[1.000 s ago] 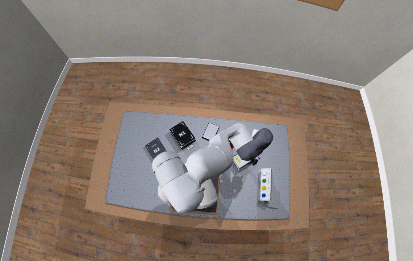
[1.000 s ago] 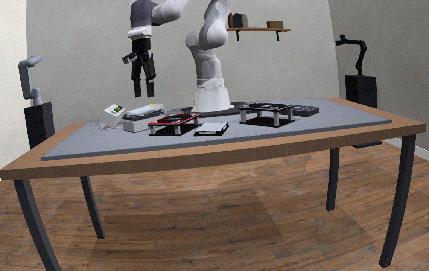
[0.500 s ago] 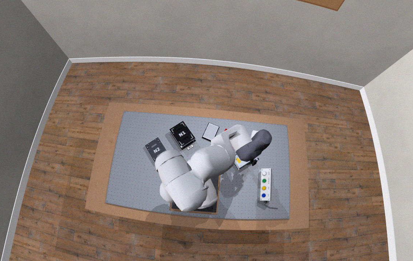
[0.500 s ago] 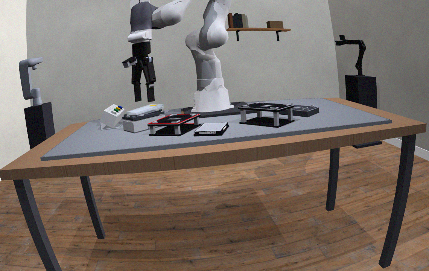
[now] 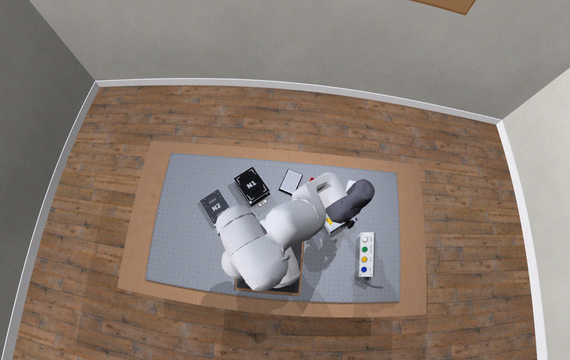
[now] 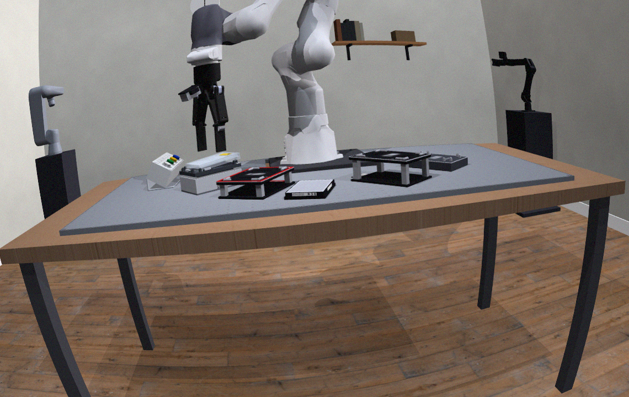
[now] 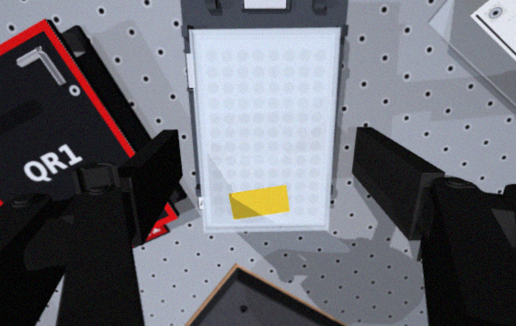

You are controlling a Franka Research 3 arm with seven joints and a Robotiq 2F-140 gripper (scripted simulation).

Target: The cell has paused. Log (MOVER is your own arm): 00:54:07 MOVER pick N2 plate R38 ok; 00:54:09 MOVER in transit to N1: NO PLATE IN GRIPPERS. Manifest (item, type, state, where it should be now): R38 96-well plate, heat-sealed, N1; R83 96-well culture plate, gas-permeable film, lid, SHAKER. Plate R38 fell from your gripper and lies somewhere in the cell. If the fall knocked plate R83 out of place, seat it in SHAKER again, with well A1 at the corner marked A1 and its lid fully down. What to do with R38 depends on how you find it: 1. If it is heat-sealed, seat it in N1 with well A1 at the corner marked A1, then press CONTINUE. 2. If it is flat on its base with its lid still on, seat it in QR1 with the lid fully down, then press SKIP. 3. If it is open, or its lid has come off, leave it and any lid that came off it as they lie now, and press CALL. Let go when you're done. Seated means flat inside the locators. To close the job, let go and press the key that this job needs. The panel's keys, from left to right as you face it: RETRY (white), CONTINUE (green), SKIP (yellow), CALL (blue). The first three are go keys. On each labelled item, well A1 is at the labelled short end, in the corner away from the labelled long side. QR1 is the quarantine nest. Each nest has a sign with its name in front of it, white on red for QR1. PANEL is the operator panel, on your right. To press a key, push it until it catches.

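Claw (image 7: 267, 177) spread and empty, straddling above the lidded plate (image 7: 262, 127) on the shaker.

White rounded arm (image 6: 302, 94), grey wrist, black claw (image 6: 209, 144).

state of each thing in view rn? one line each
hand: open, holding nothing, above the lidded plate
lidded plate: on the shaker, lid on, skewed
sealed plate: flat on the table, outside any nest
QR1 nest: unoccupied
N1 nest: unoccupied
N2 nest: unoccupied
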